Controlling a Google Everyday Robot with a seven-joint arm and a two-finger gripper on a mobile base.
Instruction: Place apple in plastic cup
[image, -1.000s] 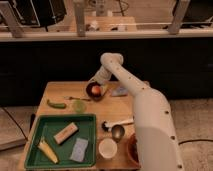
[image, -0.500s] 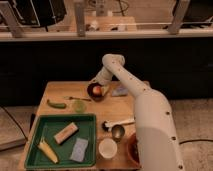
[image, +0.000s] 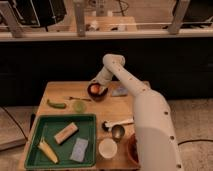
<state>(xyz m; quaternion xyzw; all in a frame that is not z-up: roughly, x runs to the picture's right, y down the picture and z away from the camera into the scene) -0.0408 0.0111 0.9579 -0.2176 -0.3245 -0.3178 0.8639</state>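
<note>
A: Little has shifted since the earlier frames of the camera view: the arm holds nearly the same reach, and the gripper (image: 98, 84) remains low over the dark bowl (image: 97, 92) at the far side of the surface (image: 125, 102).

B: Where is your target?

A: The apple (image: 95, 88) lies inside that bowl, directly under the gripper. Whether the jaws stand apart or have closed on the fruit cannot be told here.

B: How should you expect it to handle?

A: Judge it light, firm and smooth-skinned; being round, it may roll or slip from a shallow pinch. Hold it across its widest part, jaws on opposite sides, clear of the bowl's rim.

B: And the destination?

A: Probably the white cup (image: 107, 148) at the near edge, beside the green tray (image: 35, 135), well apart from the bowl; a greenish cup (image: 79, 105) stands nearer.
</note>
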